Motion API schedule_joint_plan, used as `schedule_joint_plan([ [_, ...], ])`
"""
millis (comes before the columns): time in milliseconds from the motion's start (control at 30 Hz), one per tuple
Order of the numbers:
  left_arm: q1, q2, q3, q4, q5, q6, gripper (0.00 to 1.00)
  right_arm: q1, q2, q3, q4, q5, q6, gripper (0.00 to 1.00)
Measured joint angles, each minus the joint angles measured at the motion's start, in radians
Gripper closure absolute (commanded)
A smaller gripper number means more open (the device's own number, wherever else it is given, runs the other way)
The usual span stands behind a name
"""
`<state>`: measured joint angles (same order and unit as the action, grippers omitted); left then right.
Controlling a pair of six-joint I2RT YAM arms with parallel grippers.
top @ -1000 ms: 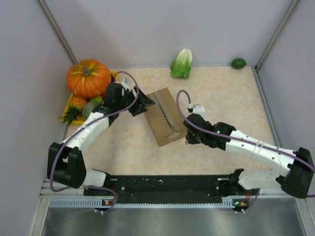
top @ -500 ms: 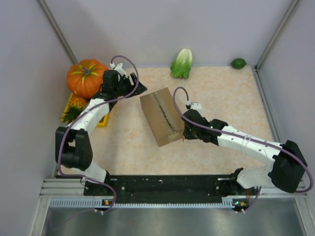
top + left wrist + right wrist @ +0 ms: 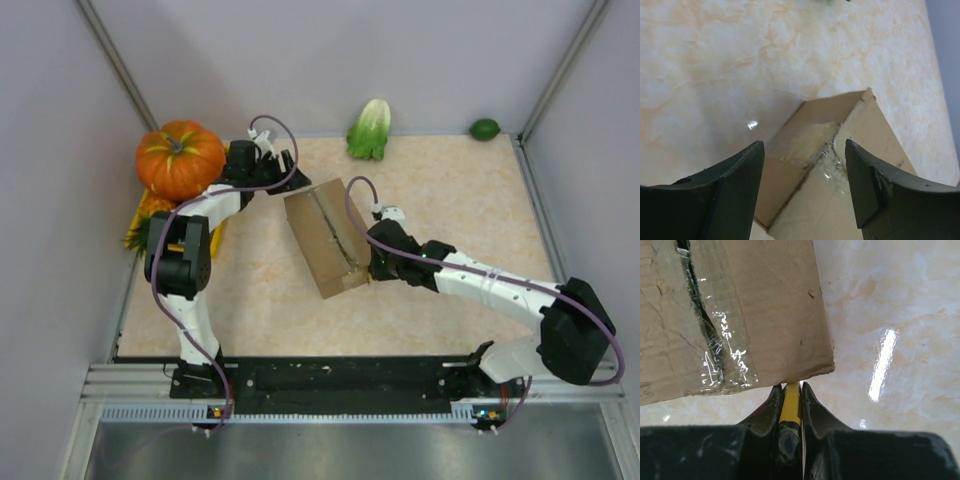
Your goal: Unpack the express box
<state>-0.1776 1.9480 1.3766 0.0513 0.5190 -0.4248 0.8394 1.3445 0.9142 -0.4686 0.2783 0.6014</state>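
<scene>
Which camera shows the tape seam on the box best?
Right wrist view: the taped seam lies close up, glossy tape and dark centre line clear. Left wrist view catches only its end; top view shows a thin line.

Left arm doubled up, elbow high, wrist reaching toward the box. Left gripper (image 3: 802, 150) jaws wide apart, holding nothing. Right arm stretched low toward centre, right gripper (image 3: 790, 386) pinched on a yellow strip (image 3: 789, 407).
</scene>
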Motion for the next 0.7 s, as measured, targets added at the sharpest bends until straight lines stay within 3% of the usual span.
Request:
schedule_joint_plan([
  [133,0.002,-0.003,-0.055,0.093,0.112,-0.047,0.34,-0.029,0.014,-0.015,0.024,-0.004,-0.008,1.00],
  [367,0.025,-0.076,-0.233,0.240,0.189,-0.109,0.38,-0.107,0.039,-0.031,0.052,-0.013,-0.055,1.00],
  [567,0.035,-0.162,-0.343,0.253,0.184,-0.108,0.40,-0.179,0.049,-0.031,0.067,-0.031,-0.103,1.00],
  [700,0.035,-0.248,-0.400,0.171,0.151,-0.077,0.41,-0.219,0.070,-0.029,0.086,-0.051,-0.127,1.00],
])
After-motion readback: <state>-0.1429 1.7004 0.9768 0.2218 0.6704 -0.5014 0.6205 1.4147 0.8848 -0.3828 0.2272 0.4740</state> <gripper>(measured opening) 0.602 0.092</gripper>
